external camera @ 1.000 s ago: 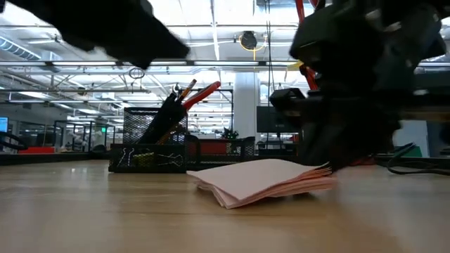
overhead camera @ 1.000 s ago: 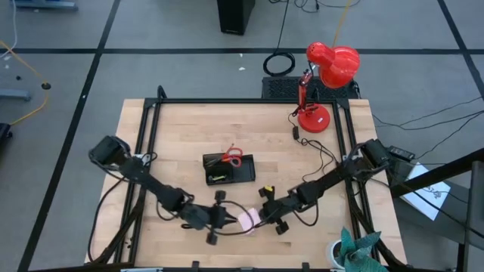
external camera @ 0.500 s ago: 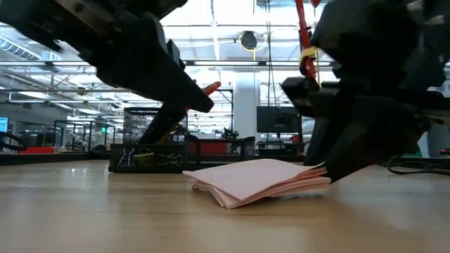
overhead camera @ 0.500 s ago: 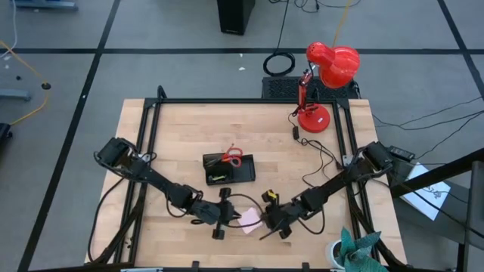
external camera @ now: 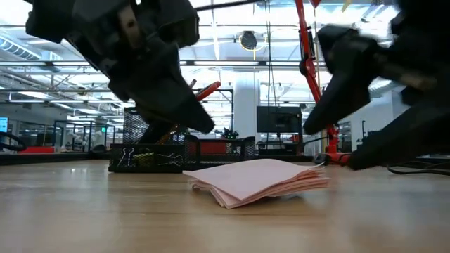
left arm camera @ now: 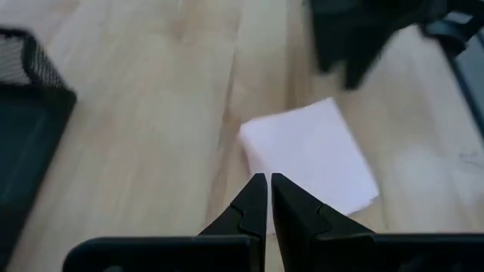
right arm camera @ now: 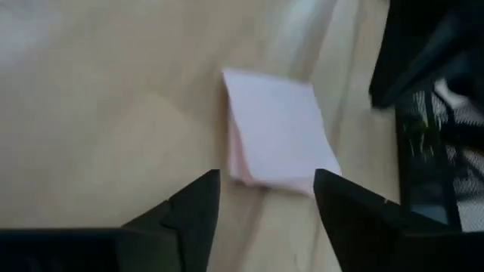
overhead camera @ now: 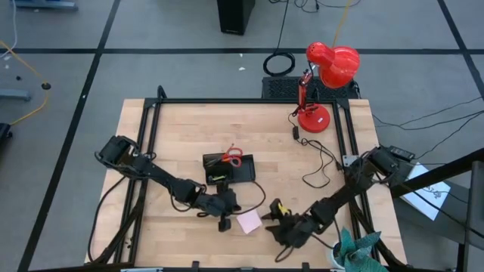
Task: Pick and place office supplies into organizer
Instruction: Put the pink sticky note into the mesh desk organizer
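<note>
From overhead I see the pale pink square note pad [overhead camera: 249,221] lying flat on the light wooden table [overhead camera: 181,136], free of both arms and just in front of the small black mesh organizer tray [overhead camera: 229,171]. Red-handled scissors [overhead camera: 231,156] stand in the organizer's taller compartment. My left gripper [overhead camera: 224,221] sits just beside the pad's left edge, fingers pinched together with only a sliver between them and holding nothing. My right gripper [overhead camera: 280,221] is a little to the pad's right, fingers spread wide and empty; its wrist camera frames the pad between them. The red desk lamp [overhead camera: 327,83] stands at the table's far right corner.
</note>
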`<state>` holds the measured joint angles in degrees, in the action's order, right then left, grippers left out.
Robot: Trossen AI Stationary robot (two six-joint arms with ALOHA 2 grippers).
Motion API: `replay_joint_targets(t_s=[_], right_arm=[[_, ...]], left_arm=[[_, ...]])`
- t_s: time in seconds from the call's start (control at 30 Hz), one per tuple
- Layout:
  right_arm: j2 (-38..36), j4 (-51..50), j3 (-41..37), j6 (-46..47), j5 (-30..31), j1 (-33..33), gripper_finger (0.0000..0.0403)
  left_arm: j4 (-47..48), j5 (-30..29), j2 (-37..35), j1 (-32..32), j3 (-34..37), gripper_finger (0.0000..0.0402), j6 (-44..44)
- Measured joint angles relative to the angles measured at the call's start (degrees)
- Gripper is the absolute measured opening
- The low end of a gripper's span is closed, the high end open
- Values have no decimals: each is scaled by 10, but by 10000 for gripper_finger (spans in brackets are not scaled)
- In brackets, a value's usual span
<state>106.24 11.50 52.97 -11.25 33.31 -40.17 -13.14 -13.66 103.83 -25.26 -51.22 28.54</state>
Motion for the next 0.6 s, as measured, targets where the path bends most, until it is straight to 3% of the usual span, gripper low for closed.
replay_joint_targets(t_s=[0.17,0.6], right_arm=[[0,59,1,-2,25,-19,227],[33,105,11,-33,17,-11,225]], left_arm=[[44,-18,0,2,0,26,8],[52,-20,0,2,0,26,3]])
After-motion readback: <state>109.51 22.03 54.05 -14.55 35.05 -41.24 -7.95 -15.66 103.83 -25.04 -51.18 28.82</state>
